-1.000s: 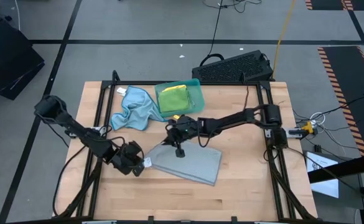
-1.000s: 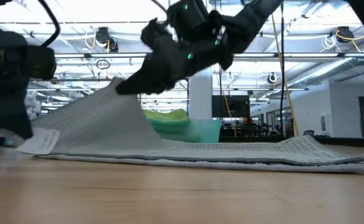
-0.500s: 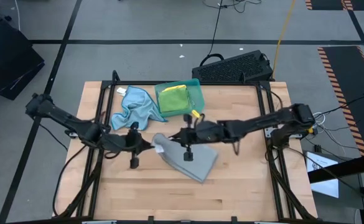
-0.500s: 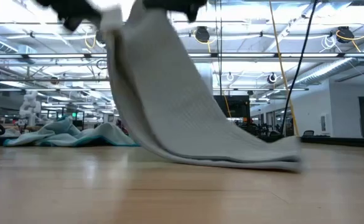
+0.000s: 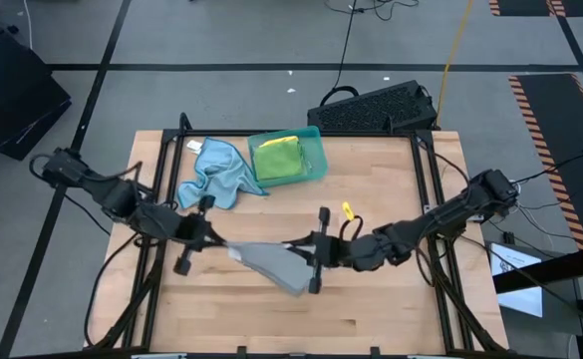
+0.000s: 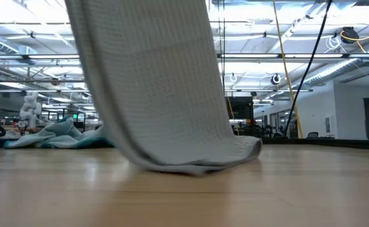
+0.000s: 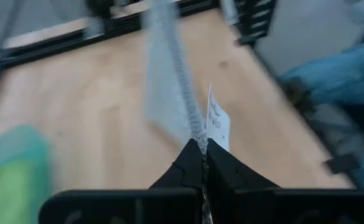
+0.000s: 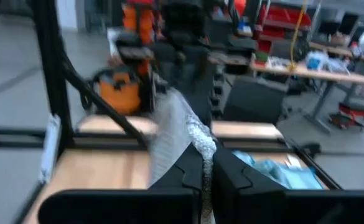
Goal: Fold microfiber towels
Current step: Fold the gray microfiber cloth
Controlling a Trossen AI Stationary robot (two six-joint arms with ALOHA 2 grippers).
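Left end effector (image 5: 214, 242) clenched on one top corner of the grey towel (image 5: 271, 263), pads pinching the edge right by its white tag (image 7: 217, 125). Right end effector (image 5: 299, 248) clenched on the other top corner, cloth edge running straight up out of its closed tips in the right wrist view. The two end effectors face each other over the middle of the surface (image 5: 371, 309), close together, towel strung between them.

Grey towel hangs from both grips, waffle-textured, draped down in a wide sheet; low view shows its bottom edge bunched and resting on the surface, the rest lifted.

Light blue towel (image 5: 216, 172) lies crumpled near the far-left part of the surface, apart from both arms. Teal tray (image 5: 316, 150) sits just beside it at the far edge, holding a folded green towel (image 5: 279, 158) with a yellow layer showing at its edge. Small yellow object (image 5: 347, 210) on the right arm near its wrist, can't tell what it is
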